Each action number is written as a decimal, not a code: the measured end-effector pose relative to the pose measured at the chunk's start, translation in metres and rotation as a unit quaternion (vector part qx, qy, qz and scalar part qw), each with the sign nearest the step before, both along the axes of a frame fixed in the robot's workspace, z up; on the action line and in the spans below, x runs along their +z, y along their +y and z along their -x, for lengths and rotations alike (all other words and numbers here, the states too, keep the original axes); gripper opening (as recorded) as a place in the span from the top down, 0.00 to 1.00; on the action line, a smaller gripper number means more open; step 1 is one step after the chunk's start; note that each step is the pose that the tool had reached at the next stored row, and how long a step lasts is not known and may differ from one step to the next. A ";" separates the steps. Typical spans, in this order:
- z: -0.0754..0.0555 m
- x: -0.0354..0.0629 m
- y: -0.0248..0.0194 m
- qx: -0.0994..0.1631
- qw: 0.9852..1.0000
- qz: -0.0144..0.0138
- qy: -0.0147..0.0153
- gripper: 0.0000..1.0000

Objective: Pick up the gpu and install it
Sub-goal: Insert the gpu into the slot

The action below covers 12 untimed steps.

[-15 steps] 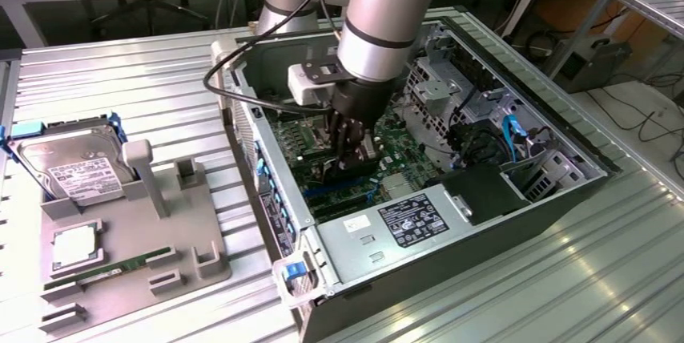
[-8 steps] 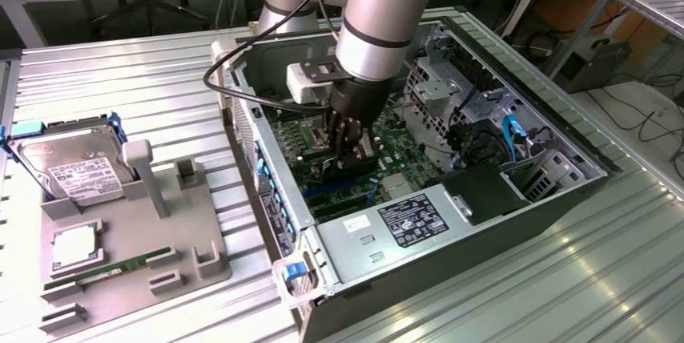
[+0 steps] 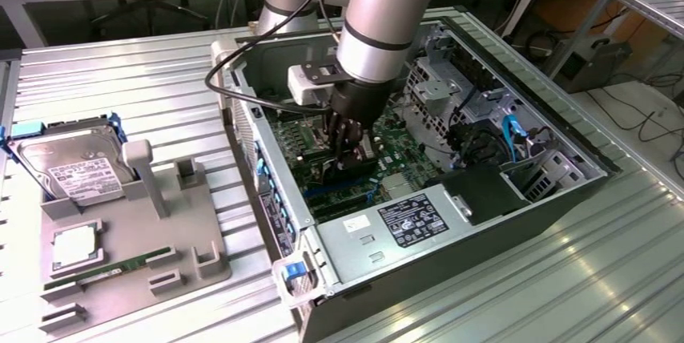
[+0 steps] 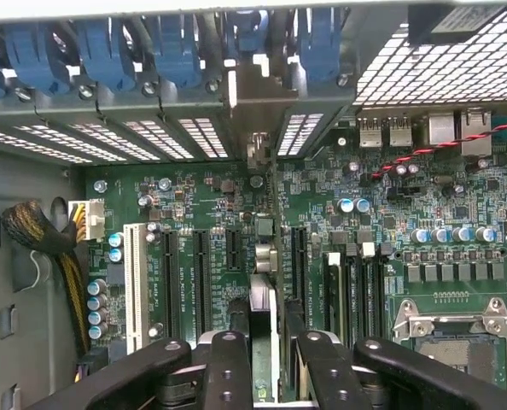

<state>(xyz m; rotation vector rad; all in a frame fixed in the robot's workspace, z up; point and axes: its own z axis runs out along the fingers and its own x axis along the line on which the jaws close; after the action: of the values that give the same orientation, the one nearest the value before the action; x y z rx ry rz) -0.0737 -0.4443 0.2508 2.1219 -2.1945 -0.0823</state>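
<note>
Now I have the end effector (image 4: 262, 359) clenched on the gpu (image 4: 263, 329), held edge-down just above the motherboard (image 4: 458, 282) inside the case (image 3: 556, 191); seating it calls for lining up with the slot

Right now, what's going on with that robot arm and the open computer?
The robot arm's black gripper is lowered inside the open black computer case, holding the small flat gpu card edge-on just above the green motherboard and its expansion slots. On the grey parts tray beside the case, a silver hard drive and a thin green memory stick remain.
</note>
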 end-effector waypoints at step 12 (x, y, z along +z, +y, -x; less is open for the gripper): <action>0.000 0.0346 0.0001 0.002 1.000 0.000 -0.001 0.67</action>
<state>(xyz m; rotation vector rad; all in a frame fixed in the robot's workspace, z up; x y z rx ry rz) -0.0736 -0.4443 0.2854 2.1274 -2.1912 -0.0807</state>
